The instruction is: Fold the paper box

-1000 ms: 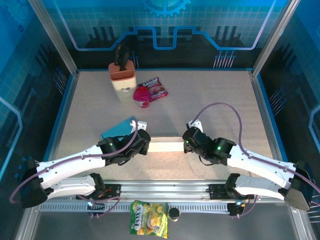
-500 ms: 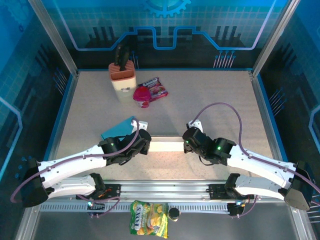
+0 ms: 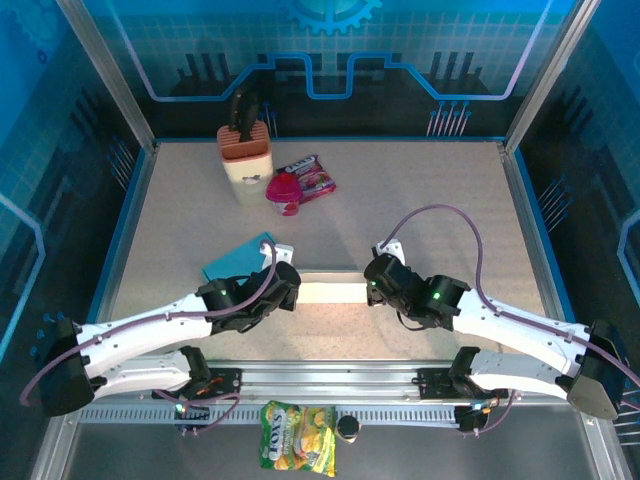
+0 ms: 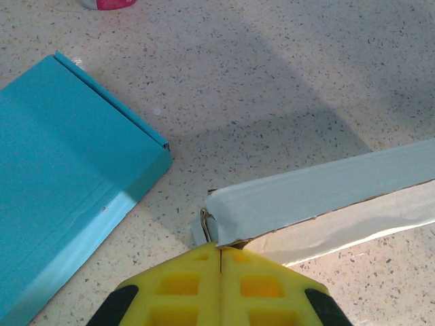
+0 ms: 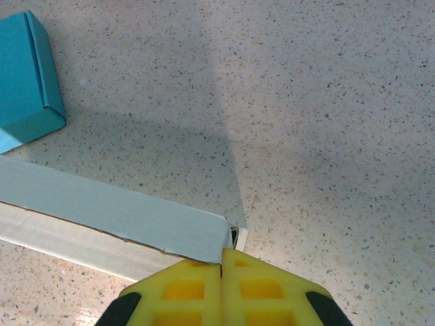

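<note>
1. Top external: paper box (image 3: 335, 292) lies as a long white strip on the worktop (image 3: 430, 190), mid-width and toward the near edge, between both arms.
2. Left end effector (image 4: 219, 248) is clenched, pads together, tips touching the strip's left end (can't tell if a flap is pinched).
3. Right end effector (image 5: 222, 252) is clenched too, tips at the strip's right end corner.
4. Teal box (image 4: 61, 170) is near the strip's left end, not touching.
5. Knife block (image 3: 245, 150) and pink cup (image 3: 283, 190) are toward the far-left corner.
</note>
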### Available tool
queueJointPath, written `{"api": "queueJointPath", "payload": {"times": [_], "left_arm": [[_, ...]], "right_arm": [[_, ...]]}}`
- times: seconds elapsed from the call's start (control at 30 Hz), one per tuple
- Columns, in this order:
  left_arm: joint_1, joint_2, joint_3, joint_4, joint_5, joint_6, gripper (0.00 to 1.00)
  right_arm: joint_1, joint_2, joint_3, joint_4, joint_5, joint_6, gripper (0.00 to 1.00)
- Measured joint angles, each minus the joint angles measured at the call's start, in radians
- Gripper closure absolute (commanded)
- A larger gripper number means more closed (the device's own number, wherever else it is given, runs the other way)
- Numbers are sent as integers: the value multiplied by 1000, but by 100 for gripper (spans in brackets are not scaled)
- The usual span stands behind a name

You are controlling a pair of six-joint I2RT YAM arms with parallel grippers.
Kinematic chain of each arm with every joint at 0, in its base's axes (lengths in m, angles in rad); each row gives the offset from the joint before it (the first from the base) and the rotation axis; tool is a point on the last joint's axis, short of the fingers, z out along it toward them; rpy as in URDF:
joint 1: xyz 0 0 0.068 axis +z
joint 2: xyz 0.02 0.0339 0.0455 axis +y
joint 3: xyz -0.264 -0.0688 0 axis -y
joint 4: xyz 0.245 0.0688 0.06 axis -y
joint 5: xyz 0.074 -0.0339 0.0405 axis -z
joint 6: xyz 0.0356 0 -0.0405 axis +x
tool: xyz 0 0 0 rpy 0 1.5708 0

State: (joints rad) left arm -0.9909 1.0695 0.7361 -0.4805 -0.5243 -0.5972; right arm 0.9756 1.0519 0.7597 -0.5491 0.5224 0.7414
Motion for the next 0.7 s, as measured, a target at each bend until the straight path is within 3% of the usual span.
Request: {"api": "queueJointPath", "payload": {"times": [0.1, 0.3, 0.4, 0.57, 0.7], "left_arm": [[-6, 0, 0, -1, -6, -6, 100], [-31, 0, -4, -6, -37, -39, 100], [-45, 1, -5, -10, -56, -61, 100], [-65, 3, -5, -19, -82, -87, 100], [-74, 6, -5, -23, -94, -103, 100]], "right_arm": [[0, 0, 0, -1, 0, 3, 98], [1, -30, 0, -43, -39, 48, 54], [1, -89, -2, -66, -83, 106, 39], [-48, -238, -51, -44, -198, 262, 28], [-123, -330, -140, 37, -296, 440, 25]]}}
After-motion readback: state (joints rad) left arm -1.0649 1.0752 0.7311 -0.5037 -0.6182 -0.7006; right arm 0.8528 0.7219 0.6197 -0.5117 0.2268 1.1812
